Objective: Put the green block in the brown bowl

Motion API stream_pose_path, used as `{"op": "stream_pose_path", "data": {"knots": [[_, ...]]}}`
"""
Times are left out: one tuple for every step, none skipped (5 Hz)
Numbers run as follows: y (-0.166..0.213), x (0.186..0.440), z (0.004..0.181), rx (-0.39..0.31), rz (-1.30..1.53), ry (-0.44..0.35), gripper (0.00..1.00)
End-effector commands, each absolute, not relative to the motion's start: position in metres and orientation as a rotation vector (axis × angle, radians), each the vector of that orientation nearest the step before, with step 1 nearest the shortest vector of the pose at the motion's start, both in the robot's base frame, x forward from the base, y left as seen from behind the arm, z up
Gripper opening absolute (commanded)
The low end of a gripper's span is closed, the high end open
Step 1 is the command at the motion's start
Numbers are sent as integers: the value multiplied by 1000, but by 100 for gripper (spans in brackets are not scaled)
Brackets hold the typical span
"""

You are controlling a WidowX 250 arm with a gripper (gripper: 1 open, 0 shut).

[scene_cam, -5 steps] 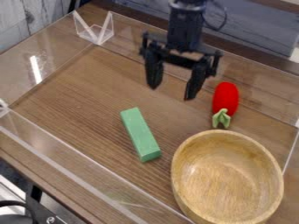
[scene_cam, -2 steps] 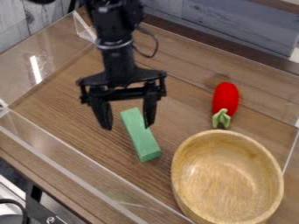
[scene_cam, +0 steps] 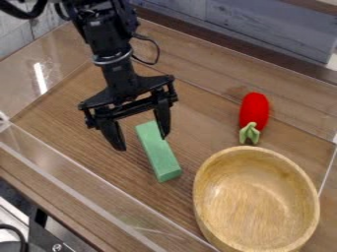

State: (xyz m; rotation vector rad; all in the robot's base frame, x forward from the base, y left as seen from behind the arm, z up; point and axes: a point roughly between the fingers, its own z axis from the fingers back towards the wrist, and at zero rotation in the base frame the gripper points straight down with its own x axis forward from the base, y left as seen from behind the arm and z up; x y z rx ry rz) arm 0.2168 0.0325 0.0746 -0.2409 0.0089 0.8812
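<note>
Moved left, the claw (scene_cam: 136,132) (jaws apart) hangs over the green block (scene_cam: 157,151).

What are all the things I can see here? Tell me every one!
green block: one, green, lying flat mid-table, just below the gripper.
brown bowl: one, light tan wood, front right, nothing in it.
pepper toy: one, red with green stem, right side, behind the bowl.
table: one, brown wood, with clear walls round it.
gripper: one, black, open, pointing down over the block's far end.
</note>
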Motion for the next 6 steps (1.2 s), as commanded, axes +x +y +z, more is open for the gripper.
{"op": "stream_pose_path", "data": {"knots": [[34,219,89,-259,962,-49,100],[23,220,83,-263,1013,-60,100],[13,223,77,-262,1058,-71,100],[2,226,70,-260,1102,-92,100],[-5,237,60,-252,1096,-109,100],[-5,250,48,-244,1078,-152,100]]}}
